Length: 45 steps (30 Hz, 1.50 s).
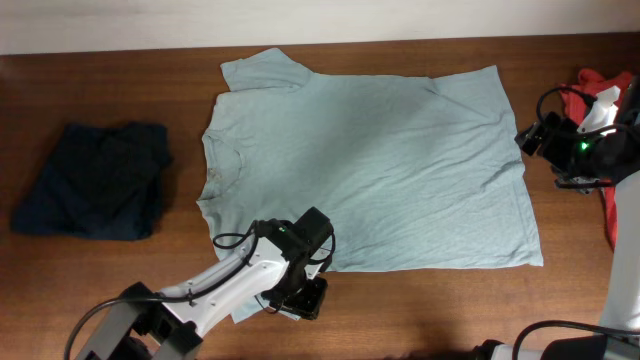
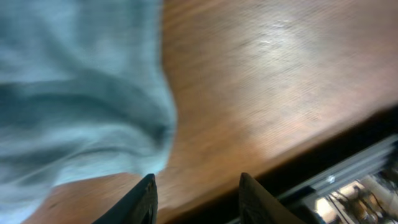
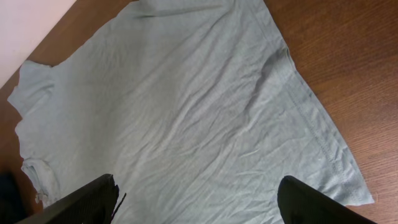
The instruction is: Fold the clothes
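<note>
The clothes lie on a wooden table. A large pale grey-blue T-shirt (image 1: 370, 160) is spread flat in the middle, neck to the left. A dark navy garment (image 1: 95, 180) sits bunched at the left and a red-orange one (image 1: 605, 90) at the right edge. My left gripper (image 1: 303, 300) is low at the shirt's near left corner. In the left wrist view it (image 2: 198, 196) is open over bare wood, with the shirt's edge (image 2: 81, 106) just beside its left finger. My right gripper (image 1: 530, 138) hovers at the shirt's right hem, open wide (image 3: 199, 199) above the fabric (image 3: 186, 106).
The table's front edge (image 2: 348, 134) runs close to the left gripper, with metal framing (image 2: 367, 168) below it. A pale wall (image 1: 300, 20) borders the table's far side. Bare wood (image 1: 450, 310) lies in front of the shirt.
</note>
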Each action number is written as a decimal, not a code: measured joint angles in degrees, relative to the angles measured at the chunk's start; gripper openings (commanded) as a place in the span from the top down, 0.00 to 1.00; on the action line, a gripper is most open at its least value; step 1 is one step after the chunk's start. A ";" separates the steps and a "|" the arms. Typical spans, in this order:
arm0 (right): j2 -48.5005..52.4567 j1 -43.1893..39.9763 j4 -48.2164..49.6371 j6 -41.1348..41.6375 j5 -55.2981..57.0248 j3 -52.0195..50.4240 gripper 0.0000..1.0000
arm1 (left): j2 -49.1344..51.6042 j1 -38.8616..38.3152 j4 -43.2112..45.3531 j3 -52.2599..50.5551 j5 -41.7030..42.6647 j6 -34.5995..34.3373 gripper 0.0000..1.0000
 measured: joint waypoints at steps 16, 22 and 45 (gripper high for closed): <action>0.00 0.00 0.00 0.02 0.00 0.00 0.13 | 6.58 -0.26 0.85 0.31 -4.04 -1.64 1.00; 0.00 0.00 -0.04 0.02 0.02 0.00 0.13 | 7.43 -0.26 -6.43 2.91 -4.00 -1.42 1.00; 0.00 0.00 0.04 0.02 0.15 0.00 0.12 | 7.80 -0.26 -17.64 19.82 -11.45 6.78 0.56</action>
